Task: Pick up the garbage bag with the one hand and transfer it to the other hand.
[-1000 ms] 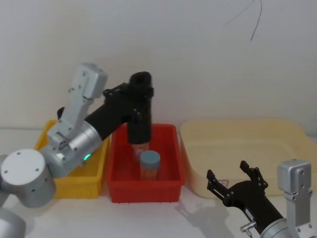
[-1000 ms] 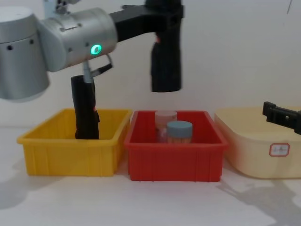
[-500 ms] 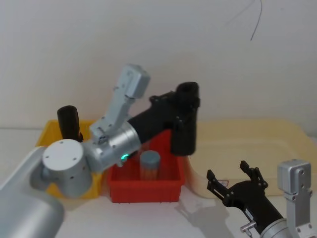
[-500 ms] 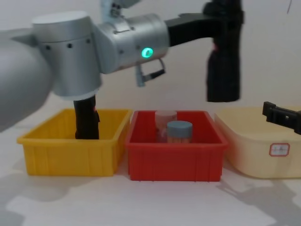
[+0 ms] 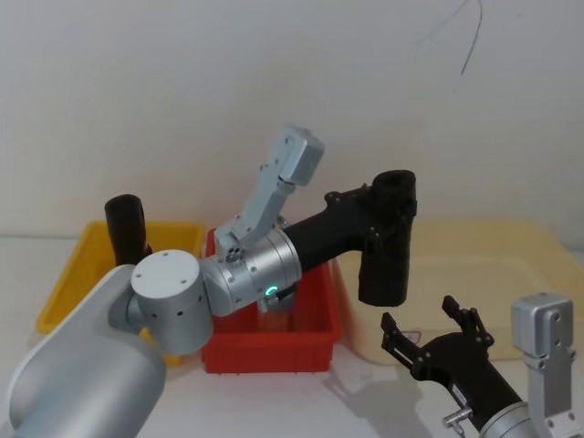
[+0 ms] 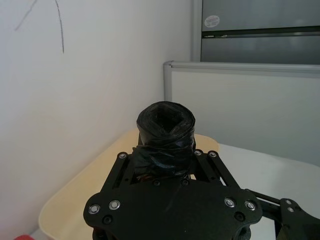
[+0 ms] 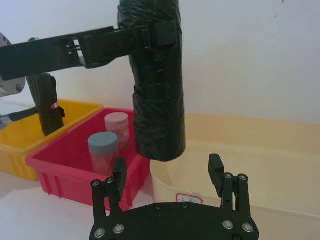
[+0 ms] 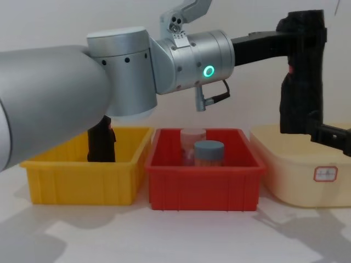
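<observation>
Fingers of our left pincer (image 5: 392,214) are clamping the garbage bag (image 5: 385,274), and we are holding it upright in the air over the cream tub's (image 5: 493,260) left rim. Our right pincer (image 5: 418,312) is hovering near the bag's lower end, fingers spread.

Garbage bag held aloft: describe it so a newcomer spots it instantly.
Find the cream tub on the right. Over its left end hangs an upright black roll, held in the left gripper. Its twin stands in the yellow bin, ungripped.
</observation>
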Action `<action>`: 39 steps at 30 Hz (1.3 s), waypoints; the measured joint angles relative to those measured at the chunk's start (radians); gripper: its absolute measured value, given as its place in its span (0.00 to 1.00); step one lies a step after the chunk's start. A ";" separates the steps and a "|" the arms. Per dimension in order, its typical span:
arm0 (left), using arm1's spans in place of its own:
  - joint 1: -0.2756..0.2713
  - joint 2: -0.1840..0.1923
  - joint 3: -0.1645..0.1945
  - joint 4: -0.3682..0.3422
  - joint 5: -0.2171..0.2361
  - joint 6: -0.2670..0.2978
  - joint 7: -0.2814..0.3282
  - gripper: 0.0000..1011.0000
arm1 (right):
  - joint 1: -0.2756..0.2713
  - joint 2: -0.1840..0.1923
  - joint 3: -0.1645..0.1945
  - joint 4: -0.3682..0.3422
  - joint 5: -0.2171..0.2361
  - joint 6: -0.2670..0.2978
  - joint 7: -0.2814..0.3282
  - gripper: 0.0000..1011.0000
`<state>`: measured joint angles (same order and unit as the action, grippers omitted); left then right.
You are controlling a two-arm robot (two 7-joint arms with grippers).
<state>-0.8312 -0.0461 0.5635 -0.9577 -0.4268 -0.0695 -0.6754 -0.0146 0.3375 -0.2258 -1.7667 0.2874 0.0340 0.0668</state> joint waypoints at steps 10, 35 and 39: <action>-0.020 -0.014 0.011 0.041 -0.022 -0.001 -0.021 0.37 | 0.000 0.000 0.000 0.000 0.000 0.000 0.000 0.99; -0.031 -0.018 0.019 0.058 -0.041 0.005 -0.038 0.37 | 0.078 -0.003 -0.010 0.056 -0.026 0.016 0.033 0.99; -0.031 -0.019 0.020 0.059 -0.042 0.006 -0.039 0.37 | 0.103 -0.006 -0.011 0.080 -0.032 0.016 0.041 0.99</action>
<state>-0.8625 -0.0648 0.5831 -0.8991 -0.4689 -0.0637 -0.7143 0.0887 0.3312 -0.2371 -1.6867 0.2554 0.0503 0.1081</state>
